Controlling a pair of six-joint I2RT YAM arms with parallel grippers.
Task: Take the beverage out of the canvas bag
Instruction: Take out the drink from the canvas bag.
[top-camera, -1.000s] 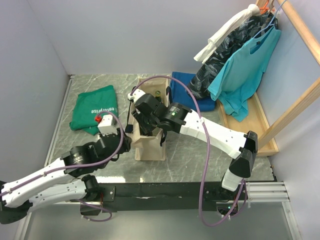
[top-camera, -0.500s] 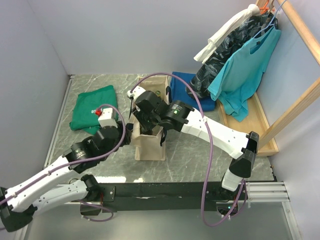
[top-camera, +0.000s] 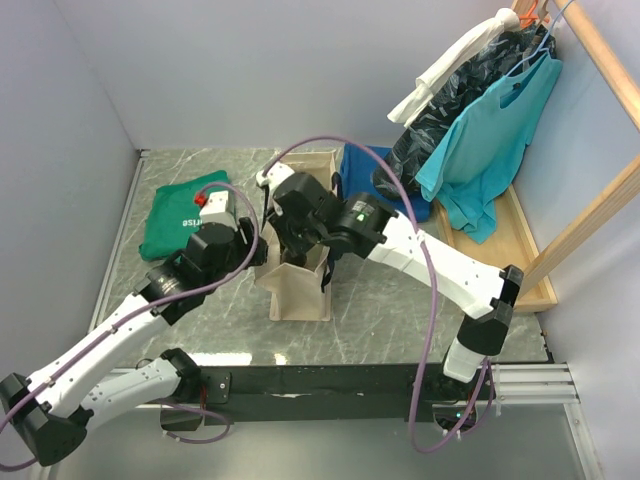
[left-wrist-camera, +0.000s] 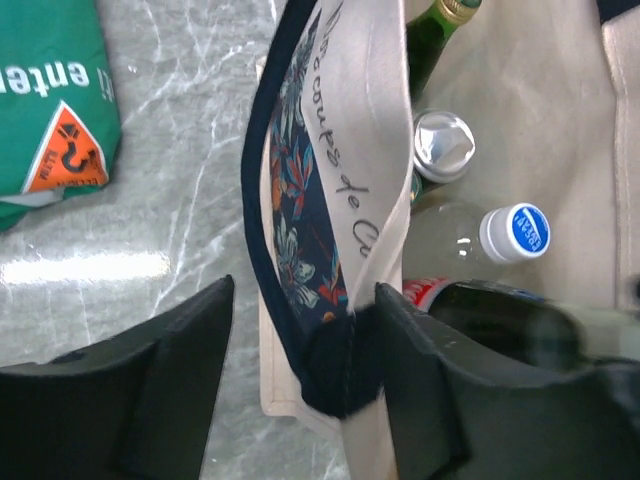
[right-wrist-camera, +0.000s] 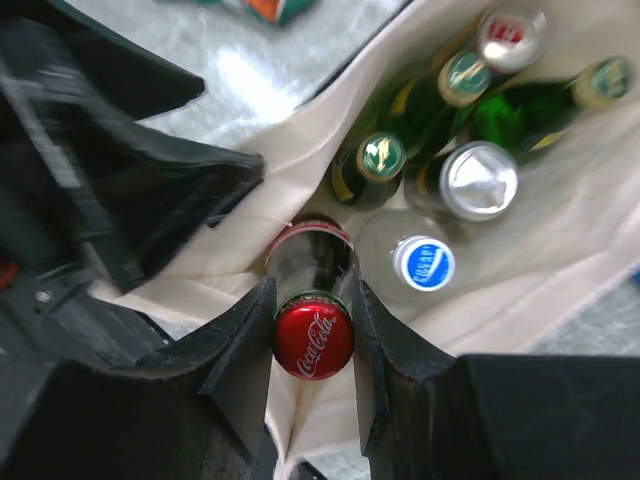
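Observation:
The cream canvas bag (top-camera: 298, 295) stands upright mid-table, its navy handle (left-wrist-camera: 262, 200) showing in the left wrist view. My right gripper (right-wrist-camera: 313, 340) reaches into the bag's mouth and is shut on the neck of a dark cola bottle with a red cap (right-wrist-camera: 313, 338). In the top view the right gripper (top-camera: 291, 248) sits over the bag's opening. My left gripper (left-wrist-camera: 305, 370) is open and straddles the bag's left wall. The wall and strap rest against its right finger (left-wrist-camera: 420, 380). It shows in the top view (top-camera: 256, 264) at the bag's left side.
More drinks stand in the bag: green bottles (right-wrist-camera: 381, 155), a silver can (right-wrist-camera: 478, 180), a clear bottle with a blue cap (right-wrist-camera: 424, 263). A folded green T-shirt (top-camera: 185, 215) lies left, a blue cloth (top-camera: 375, 185) behind. Hanging clothes (top-camera: 480, 130) fill the right.
My left arm has swung forward and up to the bag's left wall. My right gripper has shifted slightly away from the near edge, over the bag, still on the bottle.

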